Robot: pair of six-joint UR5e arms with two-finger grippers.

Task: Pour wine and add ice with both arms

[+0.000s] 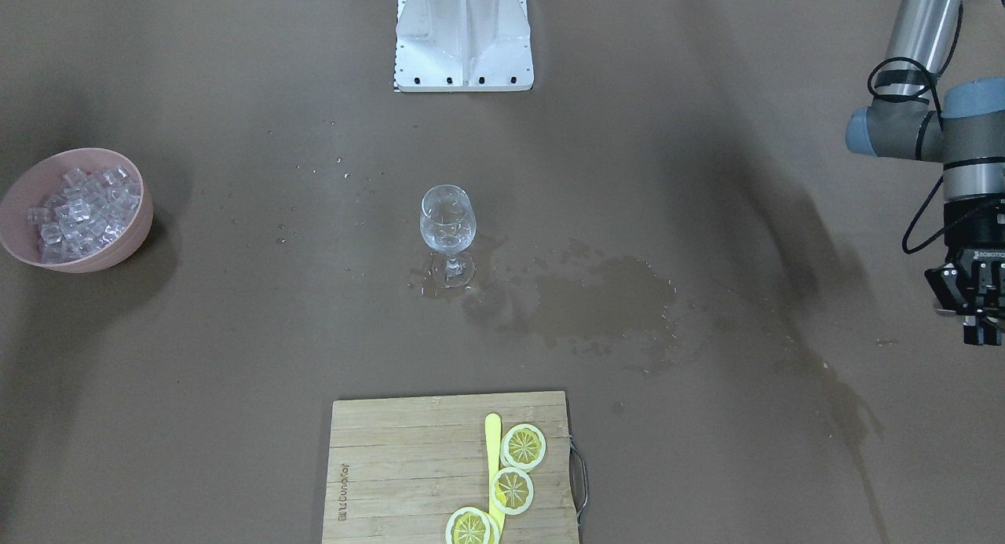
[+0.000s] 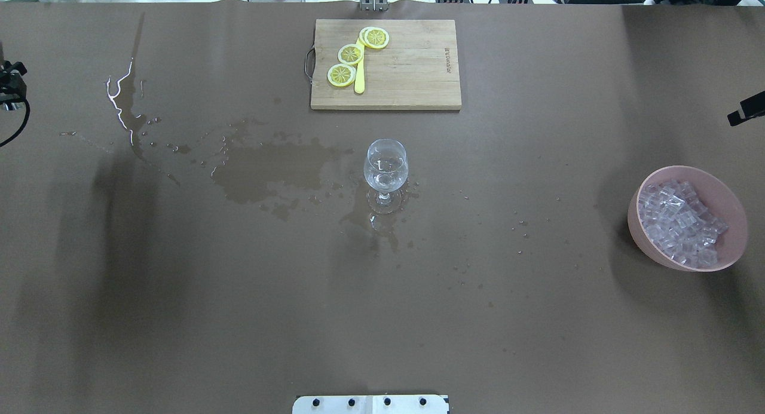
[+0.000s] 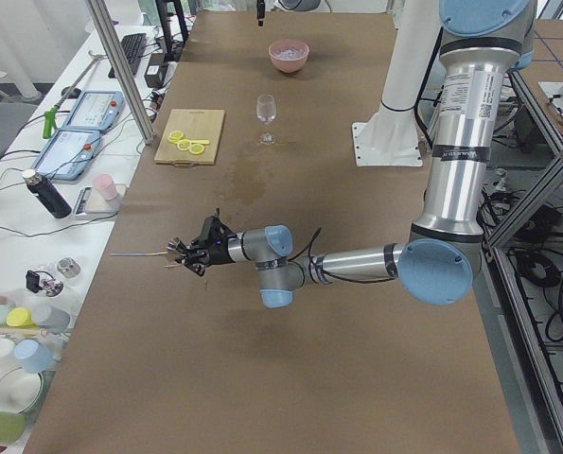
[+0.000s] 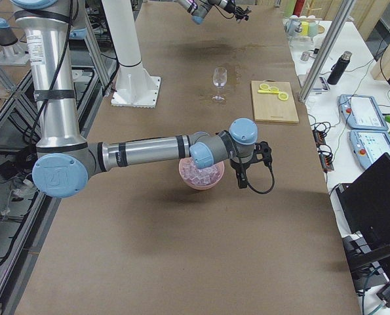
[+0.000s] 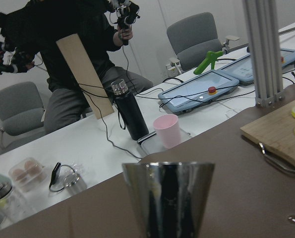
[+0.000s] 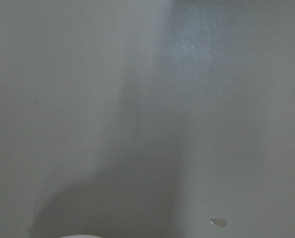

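A little clear wine (image 2: 385, 178) is seen in one glass (image 2: 386, 154), well apart from the left hand (image 1: 973, 316), which is clamped on one cup (image 5: 168, 198). Dozens of clear ice (image 2: 678, 223) cubes are heaped in one bowl (image 2: 648, 241) near the right hand (image 4: 263, 151), whose state cannot be told.

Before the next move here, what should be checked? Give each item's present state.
1. The glass stands upright: ok.
2. Clear liquid in it: ok.
3. The table is dry by the glass: not ok, a puddle lies beside its foot.
4. The bowl holds ice: ok, heaped.
5. The right gripper is open: cannot tell.
6. The left gripper has a firm hold on the metal cup: ok.
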